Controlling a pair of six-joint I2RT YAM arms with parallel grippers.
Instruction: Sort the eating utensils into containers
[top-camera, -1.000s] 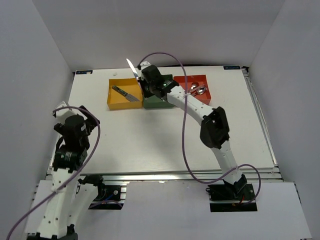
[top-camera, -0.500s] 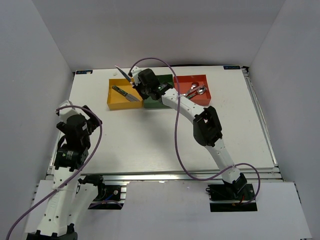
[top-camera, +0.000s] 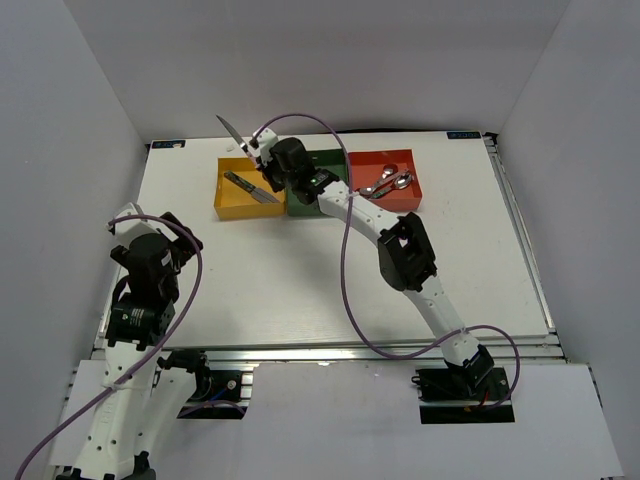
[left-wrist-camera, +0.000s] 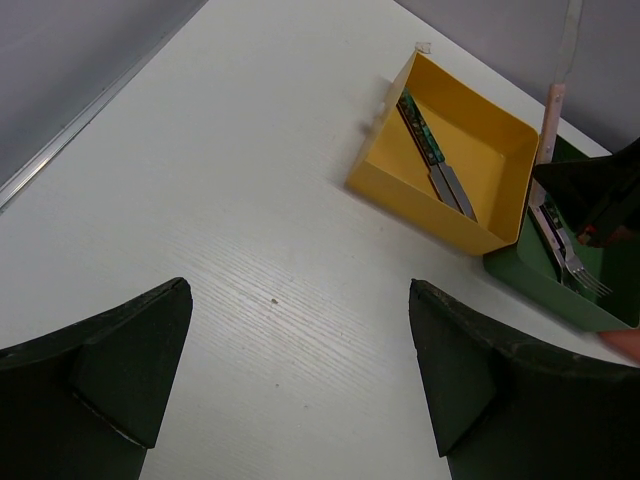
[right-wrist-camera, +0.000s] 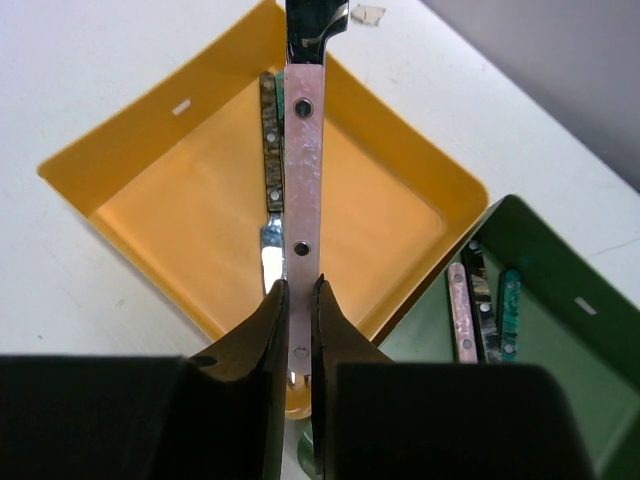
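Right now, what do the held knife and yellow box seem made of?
The knife: mirror-bright blade, likely polished steel; glossy mottled pink handle with rivets, perhaps plastic. The yellow box: matte, thin flat walls, cardboard or plastic, hard to tell.

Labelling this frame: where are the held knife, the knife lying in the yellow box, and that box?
held knife (right-wrist-camera: 304, 160), right wrist view, pink handle.
lying knife (right-wrist-camera: 270, 140), right wrist view, dark handle.
yellow box (right-wrist-camera: 170, 215), right wrist view, bare floor.
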